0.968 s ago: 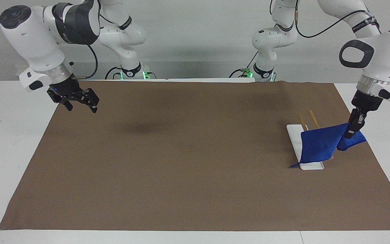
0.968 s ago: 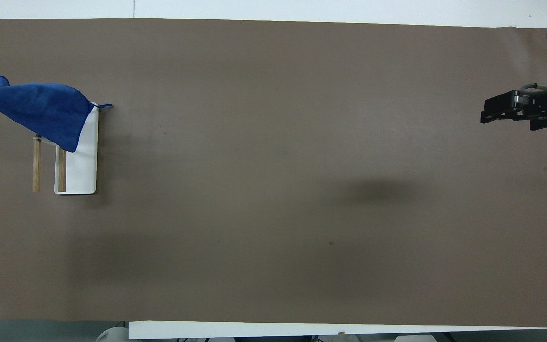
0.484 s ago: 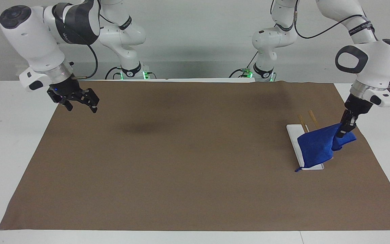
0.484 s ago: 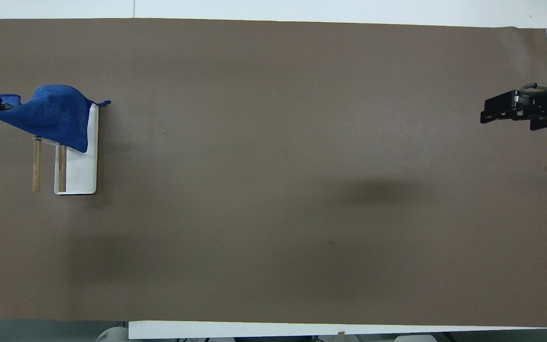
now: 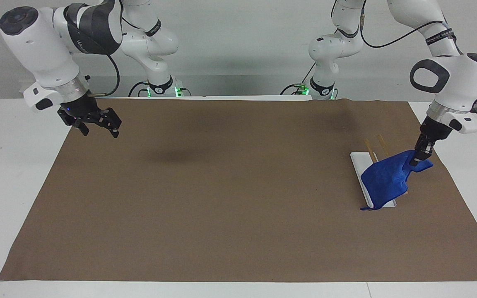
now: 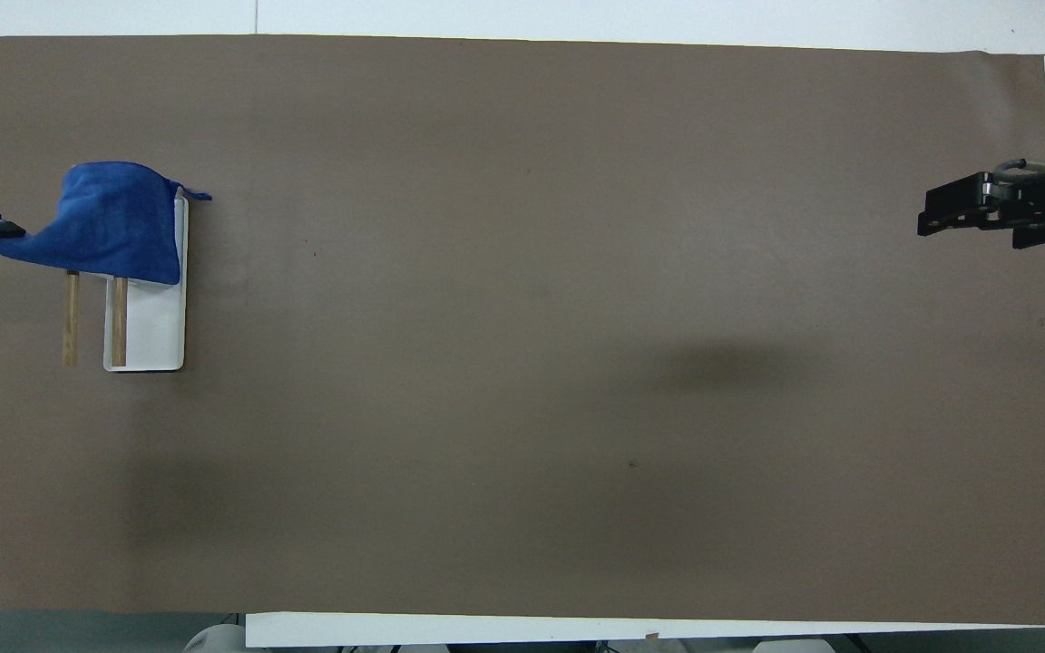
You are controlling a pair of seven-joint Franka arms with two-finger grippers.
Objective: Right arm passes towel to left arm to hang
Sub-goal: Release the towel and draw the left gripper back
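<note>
Left gripper (image 5: 417,159) fingers are pinching the blue towel (image 5: 385,178), draping it over the wooden rack (image 6: 93,317); release is pending. Right gripper (image 5: 97,124) is waiting, fingers spread and empty.

Setting: a robotics laboratory. Two white jointed arms (image 5: 147,41) stand bolted at the edge of a white worktop (image 5: 10,165), cabled, against a bare grey wall; a brown mat (image 5: 222,198) covers the working area.

Opposed high views, shared brown mat (image 5: 222,198)
</note>
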